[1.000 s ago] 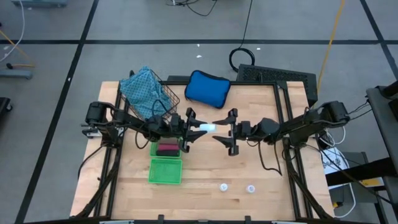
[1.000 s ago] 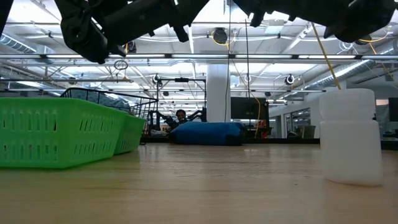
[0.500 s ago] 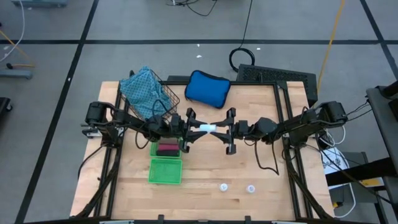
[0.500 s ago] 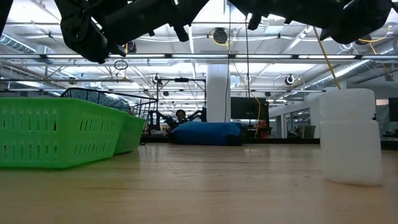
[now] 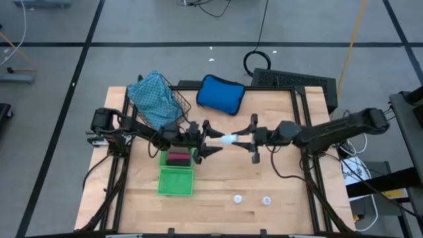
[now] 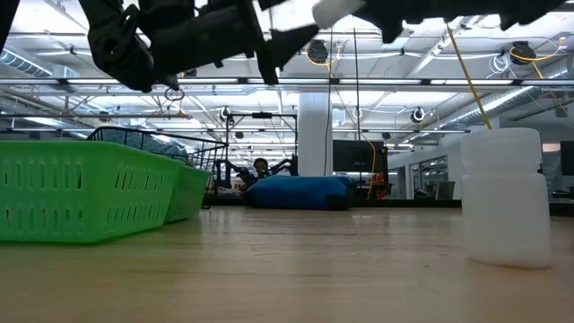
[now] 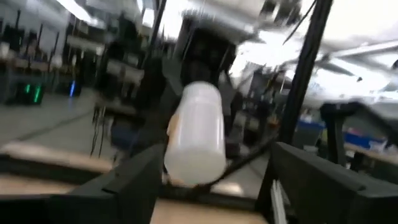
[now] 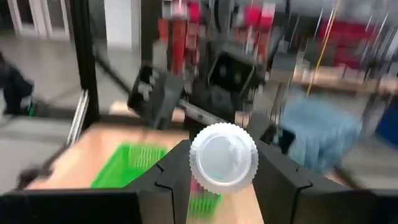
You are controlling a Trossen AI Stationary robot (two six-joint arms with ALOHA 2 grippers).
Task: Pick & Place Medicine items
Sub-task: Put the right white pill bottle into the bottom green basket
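White bottle (image 5: 227, 139) horizontal above tabletop (image 5: 218, 178), long axis running between arms, cap end facing right hand (image 5: 252, 140), which clamps it; left hand (image 5: 205, 139) fingers spread apart, released.

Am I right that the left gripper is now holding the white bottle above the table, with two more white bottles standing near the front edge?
Not quite: the right gripper holds the white bottle, as the right wrist view shows. The left gripper has opened beside it. The two more bottles are correct.
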